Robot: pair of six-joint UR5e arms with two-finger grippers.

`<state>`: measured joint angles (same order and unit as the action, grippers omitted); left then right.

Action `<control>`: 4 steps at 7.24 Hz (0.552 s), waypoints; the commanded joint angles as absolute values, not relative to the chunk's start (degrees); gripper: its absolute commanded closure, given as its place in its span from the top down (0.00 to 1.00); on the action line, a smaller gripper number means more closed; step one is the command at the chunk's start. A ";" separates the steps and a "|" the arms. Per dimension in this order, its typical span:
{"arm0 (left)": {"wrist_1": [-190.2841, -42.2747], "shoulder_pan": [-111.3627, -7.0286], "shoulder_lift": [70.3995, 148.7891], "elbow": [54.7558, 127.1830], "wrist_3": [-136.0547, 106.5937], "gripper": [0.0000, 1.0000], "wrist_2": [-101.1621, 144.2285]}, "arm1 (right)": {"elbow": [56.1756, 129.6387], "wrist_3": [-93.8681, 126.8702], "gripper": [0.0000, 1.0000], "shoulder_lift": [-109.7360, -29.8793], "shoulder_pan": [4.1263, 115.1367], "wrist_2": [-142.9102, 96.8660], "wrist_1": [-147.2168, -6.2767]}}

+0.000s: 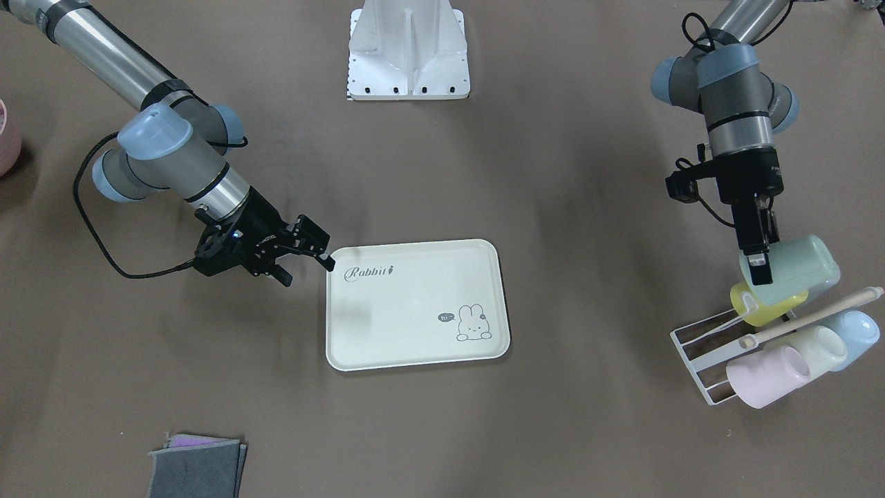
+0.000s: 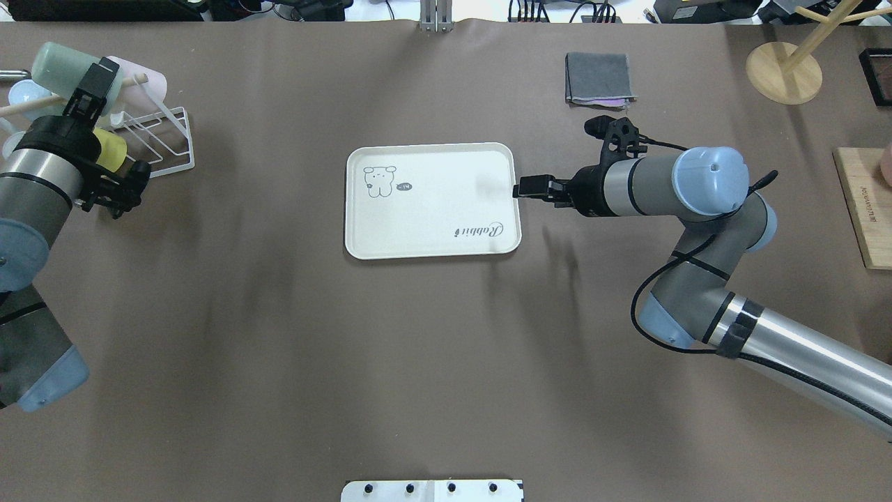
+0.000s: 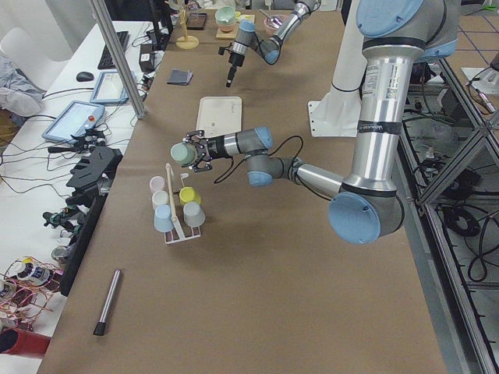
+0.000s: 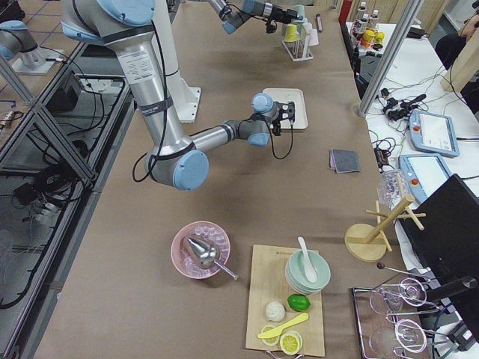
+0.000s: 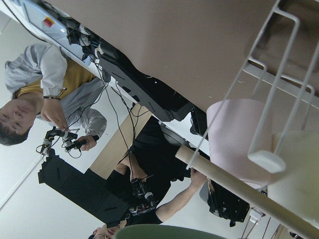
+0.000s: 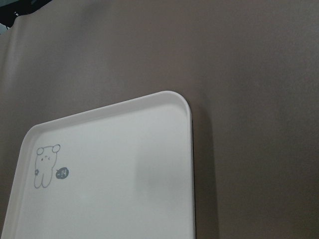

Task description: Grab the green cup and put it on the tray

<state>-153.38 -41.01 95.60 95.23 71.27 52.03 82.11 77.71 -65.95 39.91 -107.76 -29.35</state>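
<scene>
Apparently the small mint-green plastic tumbler (image 1: 802,266) is gripped around its sides by the left claw (image 1: 758,270). It is held on its side just over the white wire rack (image 1: 691,346), likely because the cups there lie sideways on pegs. Whether it touches the yellow cup (image 1: 750,308) beneath is unclear. Seen from overhead, it hangs at ten o'clock from the cream rectangular tray (image 1: 415,325), well apart across the brown surface (image 1: 588,415). The right claw (image 1: 304,266), spread and empty, moves away from the tray's three o'clock edge, probably having let go of it.
</scene>
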 commanded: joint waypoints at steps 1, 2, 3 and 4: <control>-154.42 -40.96 95.63 96.15 47.73 0.84 59.56 | 90.90 77.61 1.00 -71.07 42.70 -108.02 -35.45; -154.42 -40.70 95.97 97.28 40.68 0.83 59.68 | 99.15 77.43 1.00 -74.84 44.19 -110.98 -43.77; -154.34 -40.35 97.11 98.77 34.43 0.83 59.59 | 103.23 76.91 1.00 -76.45 47.34 -114.31 -49.16; -154.07 -40.17 100.16 98.88 28.88 0.83 59.85 | 105.97 70.12 1.00 -80.29 49.72 -115.30 -52.09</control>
<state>-154.28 -40.43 97.54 98.20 36.10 59.51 101.53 75.31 -76.40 46.77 -113.20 -47.15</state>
